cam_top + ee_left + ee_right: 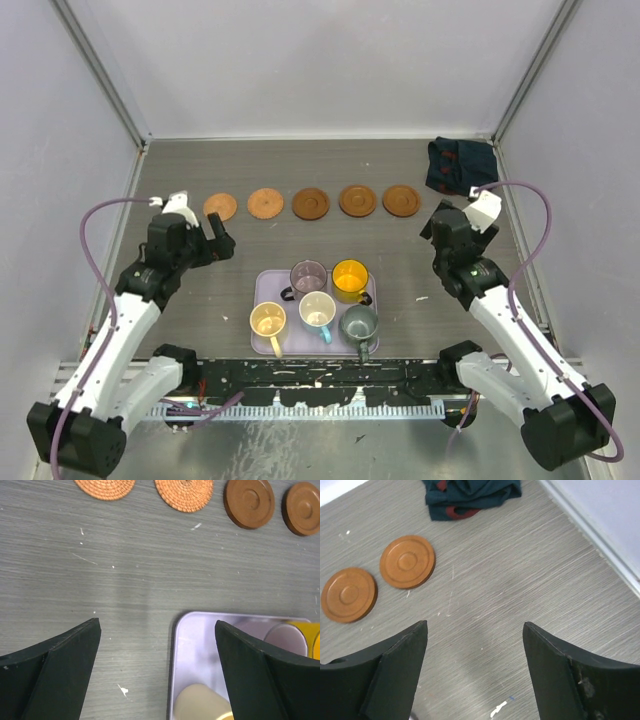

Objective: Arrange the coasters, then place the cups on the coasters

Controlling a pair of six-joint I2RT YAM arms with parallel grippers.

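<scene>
Pretty clearly a robotics lab cell: white panels [330, 60] and metal framing [100, 70] box in the grey surface [180, 170], cabled arms [120, 330] bolted at its near edge.

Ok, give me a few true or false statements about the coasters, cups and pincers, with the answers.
1. Five coasters lie in a row. True.
2. The purple cup sits on a coaster. False: it stands on the tray.
3. The left pincer and right pincer are open and empty. True.
4. The cloth lies on the tray. False: it lies at the far right, off the tray.
</scene>
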